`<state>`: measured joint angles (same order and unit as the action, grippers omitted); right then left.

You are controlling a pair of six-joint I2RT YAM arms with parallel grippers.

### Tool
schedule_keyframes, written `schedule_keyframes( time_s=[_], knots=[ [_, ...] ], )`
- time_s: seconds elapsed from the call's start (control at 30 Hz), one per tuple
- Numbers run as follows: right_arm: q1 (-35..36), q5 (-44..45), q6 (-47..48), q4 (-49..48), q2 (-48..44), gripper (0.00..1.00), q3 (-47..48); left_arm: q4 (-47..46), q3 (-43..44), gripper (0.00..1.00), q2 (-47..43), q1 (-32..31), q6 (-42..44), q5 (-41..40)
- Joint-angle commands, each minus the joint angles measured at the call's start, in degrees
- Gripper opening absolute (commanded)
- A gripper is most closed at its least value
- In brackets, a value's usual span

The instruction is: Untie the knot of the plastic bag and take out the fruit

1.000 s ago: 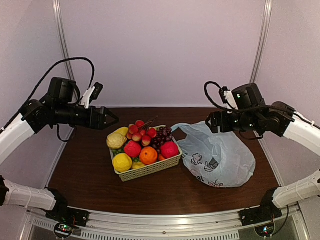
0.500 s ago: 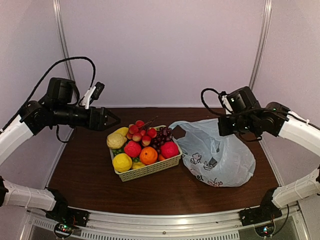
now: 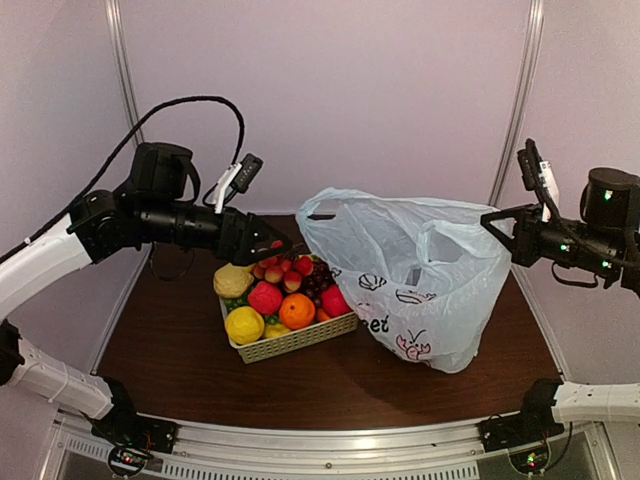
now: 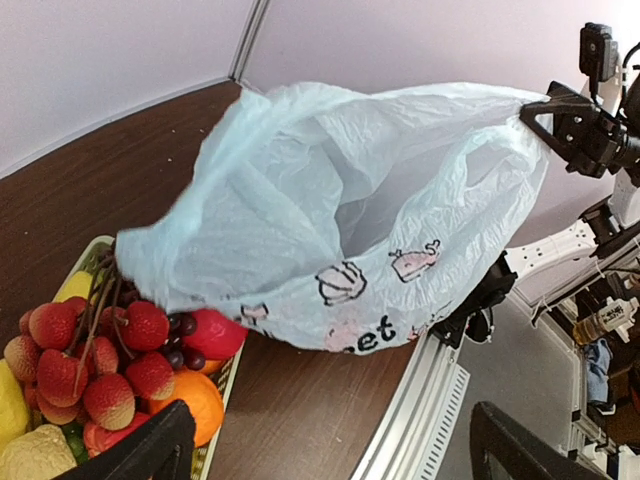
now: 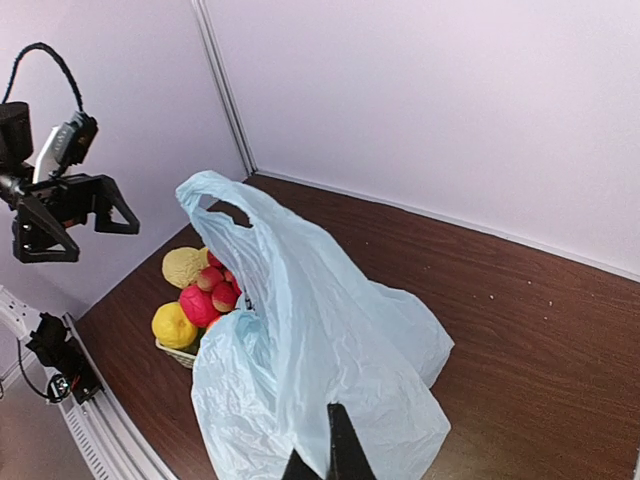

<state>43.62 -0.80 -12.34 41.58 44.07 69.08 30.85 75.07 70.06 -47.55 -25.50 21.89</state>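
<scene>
The pale blue plastic bag [image 3: 410, 270] hangs lifted off the table, stretched wide, its printed bottom near the wood. My right gripper [image 3: 497, 224] holds its right handle up high; in the right wrist view the fingers [image 5: 335, 455] are shut on the film [image 5: 320, 340]. The other handle loop [image 5: 210, 195] stands loose at the far end. The knot is out of view. The fruit [image 3: 285, 300] lies heaped in a basket [image 3: 300, 340] left of the bag. My left gripper [image 3: 272, 246] hovers above the basket, open and empty, beside the bag's left edge [image 4: 340, 210].
The basket's fruit includes a lemon [image 3: 244, 324], an orange [image 3: 297, 311], red fruit and dark grapes. The bag's lower left overhangs the basket's right corner [image 4: 228, 375]. Metal rail [image 3: 330, 440] runs along the table's near edge. White walls enclose the back and sides.
My right gripper shut on the bag's handle and pulled it up and to the right, raising the bag off the table. My left arm swung right, over the basket.
</scene>
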Motion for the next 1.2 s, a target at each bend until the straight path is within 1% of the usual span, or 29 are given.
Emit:
schedule_keyframes(
  time_s=[0.0, 0.2, 0.27, 0.37, 0.43, 0.5, 0.6, 0.67, 0.77, 0.87, 1.0, 1.03, 1.07, 1.13, 1.17],
  knots=[
    [-0.20, -8.42, 1.36, -4.29, -3.34, 0.00, -1.47, -4.73, 3.83, 0.97, 3.36, -2.70, -0.21, -2.49],
    [-0.18, -14.21, -0.04, -8.42, -5.50, 0.00, -4.53, -6.24, 2.65, 0.97, 2.20, -3.51, -1.75, -8.97],
    [-0.24, -15.06, -0.48, -9.23, -5.59, 0.00, -5.34, -6.35, 1.61, 0.97, 1.00, -3.51, -1.42, -7.90],
    [-0.20, -16.77, -1.12, -10.32, -5.24, 0.00, -6.09, -6.63, 0.60, 0.97, 0.59, -4.42, -1.11, -2.62],
    [-0.20, -18.06, -1.12, -11.26, -5.03, 0.00, -6.46, -5.77, 1.27, 0.97, 1.84, -7.26, 0.11, -0.83],
    [-0.20, -18.58, -1.36, -11.94, -4.70, 0.00, -6.74, -3.22, 3.68, 0.97, 5.13, -10.73, 1.77, 0.62],
    [-0.19, -19.69, -1.14, -12.34, -4.42, 0.00, -7.13, 0.50, 7.86, 0.98, 9.89, -15.54, 3.89, 0.52],
    [-0.20, -20.76, -1.07, -13.14, -4.18, 0.00, -7.64, 0.79, 9.14, 0.97, 11.93, -17.41, 4.02, -0.02],
    [-0.18, -22.50, -1.10, -14.22, -3.26, 0.00, -8.26, -1.08, 8.87, 0.97, 13.64, -18.09, 3.09, 0.35],
    [-0.20, -24.45, -1.16, -15.38, -2.12, 0.00, -9.05, -1.17, 8.79, 0.97, 14.84, -18.27, 2.59, -1.52],
    [-0.20, -25.07, -1.17, -16.01, -1.34, 0.00, -10.28, -2.54, 8.01, 0.97, 15.94, -18.58, 1.43, -1.72],
    [-0.18, -25.05, -1.15, -15.94, -1.38, 0.00, -10.48, -2.70, 8.01, 0.92, 16.23, -18.73, 1.49, -1.53],
    [-0.19, -25.19, -1.17, -15.92, -1.50, 0.00, -10.66, -2.65, 8.07, 0.84, 16.56, -18.86, 1.58, -1.38],
    [-0.20, -25.02, -1.20, -15.80, -2.14, 0.00, -11.04, -2.49, 8.00, 0.63, 17.13, -18.96, 1.51, -1.32],
    [-0.20, -24.85, -1.27, -15.57, -2.47, 0.00, -11.21, -2.51, 7.86, 0.50, 17.36, -19.02, 1.43, -1.21]
  ],
)
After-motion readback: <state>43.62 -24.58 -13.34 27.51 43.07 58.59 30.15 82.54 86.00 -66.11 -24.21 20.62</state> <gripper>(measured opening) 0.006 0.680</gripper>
